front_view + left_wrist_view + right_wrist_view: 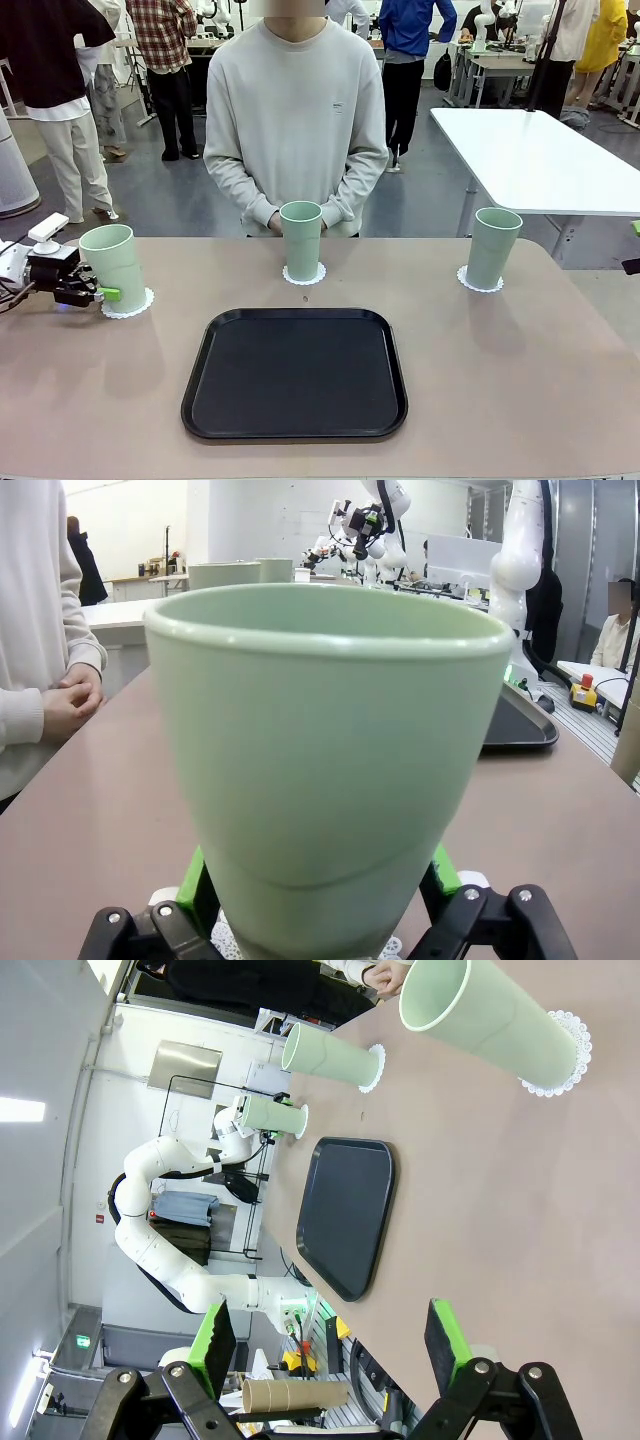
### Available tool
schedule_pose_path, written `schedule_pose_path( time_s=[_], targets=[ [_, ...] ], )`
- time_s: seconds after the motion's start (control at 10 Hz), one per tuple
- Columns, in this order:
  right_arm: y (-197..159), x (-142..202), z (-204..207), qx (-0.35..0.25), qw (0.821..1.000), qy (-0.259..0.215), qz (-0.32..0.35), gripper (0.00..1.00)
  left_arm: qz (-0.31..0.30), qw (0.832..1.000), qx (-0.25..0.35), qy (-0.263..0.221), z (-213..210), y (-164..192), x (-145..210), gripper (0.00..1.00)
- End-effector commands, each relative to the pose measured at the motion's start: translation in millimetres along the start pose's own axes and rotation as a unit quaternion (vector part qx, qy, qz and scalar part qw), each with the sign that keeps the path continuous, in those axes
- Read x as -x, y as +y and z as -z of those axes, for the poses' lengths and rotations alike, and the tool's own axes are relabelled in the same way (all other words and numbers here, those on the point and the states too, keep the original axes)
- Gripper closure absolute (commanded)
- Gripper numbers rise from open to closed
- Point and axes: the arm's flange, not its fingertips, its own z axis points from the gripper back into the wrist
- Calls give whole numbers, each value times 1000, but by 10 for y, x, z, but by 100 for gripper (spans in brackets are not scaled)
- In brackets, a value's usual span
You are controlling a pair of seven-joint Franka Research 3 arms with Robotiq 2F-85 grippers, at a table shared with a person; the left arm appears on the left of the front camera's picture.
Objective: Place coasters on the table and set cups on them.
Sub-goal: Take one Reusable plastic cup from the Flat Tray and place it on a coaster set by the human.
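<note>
Three pale green cups stand upright on the tan table point(520, 380), each on a white lacy coaster. The left cup point(113, 262) sits on its coaster point(138, 303). My left gripper point(100, 292) is open, its green pads flanking the base of this cup point(320, 760). The middle cup point(300, 235) rests on a coaster point(318, 273) in front of the person. The right cup point(493, 245) is on the third coaster point(468, 282). In the right wrist view my right gripper point(330, 1345) stands open and empty, well back from the right cup point(490, 1020).
A black rounded tray point(295, 385) lies bare at the front middle of the table. The person stands at the far side with hands point(272, 218) clasped behind the middle cup. A white table point(540, 155) stands at the back right.
</note>
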Motion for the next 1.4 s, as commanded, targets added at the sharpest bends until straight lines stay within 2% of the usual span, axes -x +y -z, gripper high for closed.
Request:
schedule_pose_path(
  time_s=[0.0, 0.6, 1.3],
  targets=[
    [9, -5, 4, 1, 1000, -2, 4, 0, 1, 1000, 12, 5, -46, 7, -6, 0],
    [9, -5, 4, 1, 1000, -2, 4, 0, 13, 1000, 13, 16, -156, 26, 54, 0],
    [9, -5, 4, 1, 1000, -2, 4, 0, 25, 997, 8, 68, -483, -86, 54, 0]
  ],
)
